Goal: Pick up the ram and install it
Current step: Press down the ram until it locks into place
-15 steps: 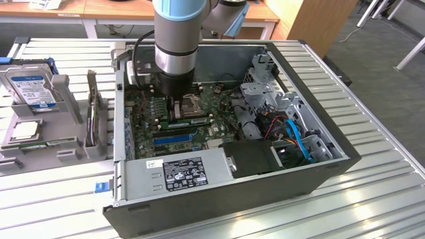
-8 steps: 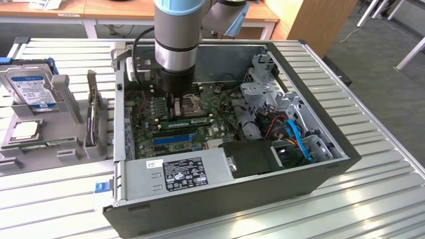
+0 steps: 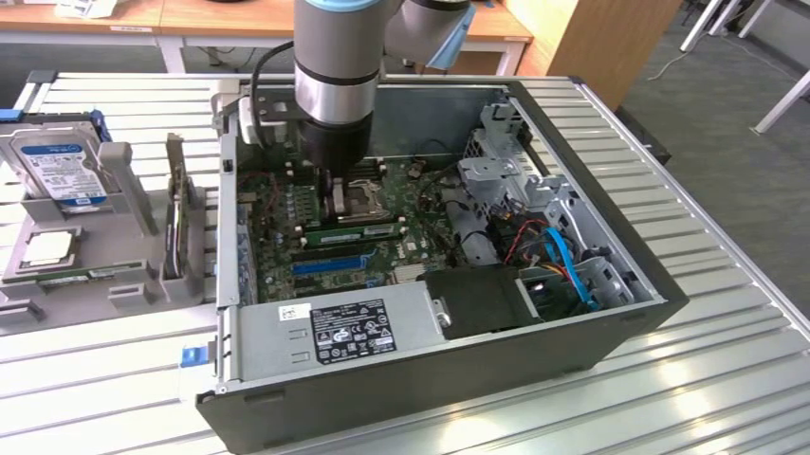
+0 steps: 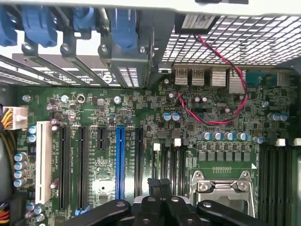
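The ram (image 3: 363, 230), a thin green stick with a white label, lies along a slot of the motherboard (image 4: 141, 117), just beside the CPU socket (image 3: 358, 197). My gripper (image 3: 337, 205) reaches down into the open computer case, right next to the ram and over the socket area. In the wrist view the gripper (image 4: 160, 184) is shut, its black fingertips (image 4: 154, 183) pressed together over short black slots beside the CPU socket (image 4: 221, 186), with nothing visible between them. Whether the tips touch the ram I cannot tell.
Inside the case are a power supply (image 3: 348, 327), a drive cage (image 3: 506, 180) and blue cables (image 3: 563, 261). A red wire (image 4: 235, 80) loops over the board. Black memory slots (image 4: 277, 165) flank the socket. A grey tray (image 3: 120, 284) holds a hard drive (image 3: 57, 161) and an upright card (image 3: 177, 213).
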Available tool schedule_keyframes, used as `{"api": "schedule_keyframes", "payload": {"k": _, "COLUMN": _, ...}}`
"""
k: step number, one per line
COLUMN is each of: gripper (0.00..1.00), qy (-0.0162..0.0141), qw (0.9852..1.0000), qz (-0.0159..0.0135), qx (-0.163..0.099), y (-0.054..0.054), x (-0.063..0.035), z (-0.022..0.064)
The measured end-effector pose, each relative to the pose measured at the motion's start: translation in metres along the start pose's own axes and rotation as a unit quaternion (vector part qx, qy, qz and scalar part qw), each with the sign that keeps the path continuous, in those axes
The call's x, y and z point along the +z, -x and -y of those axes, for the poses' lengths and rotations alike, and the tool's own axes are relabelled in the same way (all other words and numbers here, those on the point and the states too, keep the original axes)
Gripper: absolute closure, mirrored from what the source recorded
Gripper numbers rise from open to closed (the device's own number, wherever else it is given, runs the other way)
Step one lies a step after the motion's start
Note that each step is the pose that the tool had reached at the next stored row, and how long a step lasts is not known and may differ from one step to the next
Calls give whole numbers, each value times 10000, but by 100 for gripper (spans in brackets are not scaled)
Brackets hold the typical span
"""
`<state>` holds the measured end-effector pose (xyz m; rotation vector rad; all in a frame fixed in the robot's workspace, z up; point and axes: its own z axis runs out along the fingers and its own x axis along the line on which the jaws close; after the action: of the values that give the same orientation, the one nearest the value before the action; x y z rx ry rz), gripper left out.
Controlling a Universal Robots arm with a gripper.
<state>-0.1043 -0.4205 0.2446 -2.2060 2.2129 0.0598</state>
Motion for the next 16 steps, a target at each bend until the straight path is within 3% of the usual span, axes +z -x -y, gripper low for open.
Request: {"api": "schedule_keyframes", "payload": {"k": 16, "gripper": 90, "qy": 4, "qw": 10000, "qz": 0, "qx": 0, "y": 9, "x": -238, "z": -4}}
